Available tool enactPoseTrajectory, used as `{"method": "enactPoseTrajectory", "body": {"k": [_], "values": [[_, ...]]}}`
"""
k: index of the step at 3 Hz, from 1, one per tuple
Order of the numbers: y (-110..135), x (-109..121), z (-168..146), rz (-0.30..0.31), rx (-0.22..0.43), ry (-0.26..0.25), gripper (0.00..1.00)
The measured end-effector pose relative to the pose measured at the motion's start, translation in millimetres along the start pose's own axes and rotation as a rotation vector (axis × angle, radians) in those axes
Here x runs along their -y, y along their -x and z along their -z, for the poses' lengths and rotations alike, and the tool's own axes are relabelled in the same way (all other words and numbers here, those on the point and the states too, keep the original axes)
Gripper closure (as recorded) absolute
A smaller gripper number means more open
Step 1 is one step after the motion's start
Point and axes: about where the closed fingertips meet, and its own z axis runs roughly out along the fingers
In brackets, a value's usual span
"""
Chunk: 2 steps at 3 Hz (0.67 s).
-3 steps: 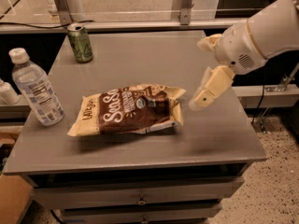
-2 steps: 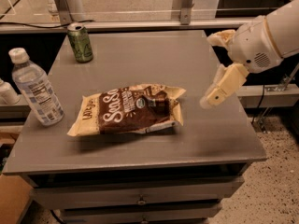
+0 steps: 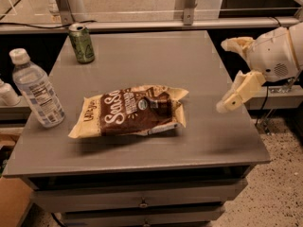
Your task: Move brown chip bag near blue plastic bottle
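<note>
Right now the brown chip bag (image 3: pixel 130 112) lies flat mid-desk (image 3: pixel 142 56), just beside the blue plastic bottle (image 3: pixel 37 91). The gripper (image 3: pixel 228 74) hangs over the desk's right edge, fingers seemingly spread wide, holding nothing. Shoving the bag further risks toppling the bottle.

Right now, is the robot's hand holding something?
Gripper: open, holding nothing, off to the right of the brown chip bag, not touching it.

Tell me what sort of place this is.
Likely a lab or office test area: a grey drawer cabinet, a metal rail behind it, speckled flooring. The gripper hovers open over the cabinet's right edge.
</note>
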Motion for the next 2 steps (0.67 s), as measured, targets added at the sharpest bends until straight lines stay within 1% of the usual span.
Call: {"method": "enactPoseTrajectory", "body": {"k": [1,2], "values": [[-11.8,7.1,-5.7,-0.036,0.048,0.005,0.0],[-11.8,7.1,-5.8,-0.036,0.048,0.005,0.0]]}}
